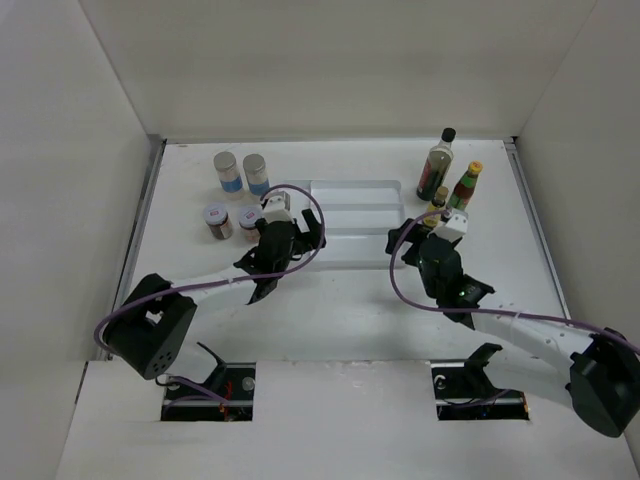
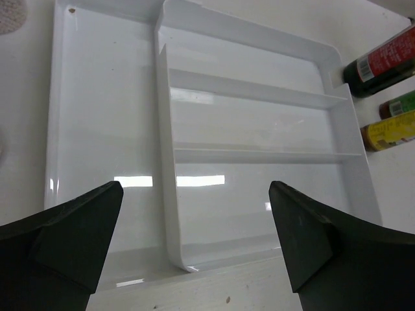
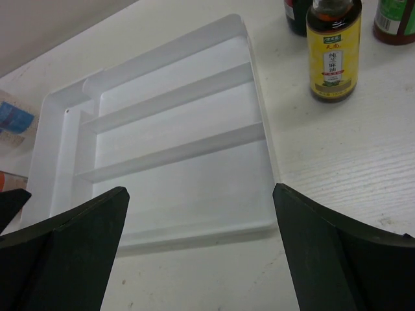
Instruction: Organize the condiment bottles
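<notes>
Two silver-lidded blue-labelled jars (image 1: 227,172) (image 1: 256,174) stand at the back left. Two short reddish-brown spice jars (image 1: 217,221) (image 1: 248,220) stand in front of them, beside my left wrist. The tall dark black-capped bottle (image 1: 437,163), the yellow-capped red sauce bottle (image 1: 465,185) and the tiny yellow bottle (image 1: 433,211) stand at the back right; the tiny one also shows in the right wrist view (image 3: 333,52). My left gripper (image 1: 308,243) (image 2: 194,214) is open and empty at the tray's near left edge. My right gripper (image 1: 405,245) (image 3: 201,214) is open and empty at the tray's near right edge.
The white tiered plastic tray (image 1: 345,190) (image 2: 259,123) (image 3: 175,123) lies flat at the middle of the table with nothing in it. White walls enclose the table on the left, back and right.
</notes>
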Available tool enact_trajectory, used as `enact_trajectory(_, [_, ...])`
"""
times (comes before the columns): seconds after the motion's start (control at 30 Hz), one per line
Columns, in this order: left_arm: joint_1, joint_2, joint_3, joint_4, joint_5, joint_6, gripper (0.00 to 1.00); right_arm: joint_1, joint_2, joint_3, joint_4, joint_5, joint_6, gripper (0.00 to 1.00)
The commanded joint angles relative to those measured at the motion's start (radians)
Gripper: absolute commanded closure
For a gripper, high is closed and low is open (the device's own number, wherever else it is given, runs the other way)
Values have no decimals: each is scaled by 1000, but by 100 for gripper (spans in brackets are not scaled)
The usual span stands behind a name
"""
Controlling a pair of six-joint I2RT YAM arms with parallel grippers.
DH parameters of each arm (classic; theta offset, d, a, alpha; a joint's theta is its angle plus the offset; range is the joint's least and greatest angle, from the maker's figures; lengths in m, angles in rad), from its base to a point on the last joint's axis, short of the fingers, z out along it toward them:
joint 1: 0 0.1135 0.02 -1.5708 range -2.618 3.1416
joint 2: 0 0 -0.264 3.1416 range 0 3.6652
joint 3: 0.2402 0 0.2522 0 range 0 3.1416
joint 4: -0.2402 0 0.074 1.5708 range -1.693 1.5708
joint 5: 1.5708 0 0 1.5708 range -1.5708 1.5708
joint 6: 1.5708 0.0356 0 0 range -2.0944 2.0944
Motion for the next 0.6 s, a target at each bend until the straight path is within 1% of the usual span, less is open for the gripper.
enact_trajectory(0.0, [4,-26,52,-5,1,16,0,9,27,31,82,-15,14,0])
enact_trajectory(0.1, [16,-55,74,-50,4,17,0,39,75,31,133,-31,14,0])
enact_trajectory(0.27, [27,-126,112,-119,-44,31,0,105,133,45,197,-70,-18,0])
enact_trajectory(0.4, [29,-230,98,-180,-197,33,0,203,168,77,220,-58,-60,0])
enact_trajectory(0.47, [27,-281,103,-231,-248,78,0,233,176,87,231,-53,-83,0])
enact_trajectory(0.57, [-7,-383,115,-326,-396,169,0,271,180,93,234,-62,-90,0])
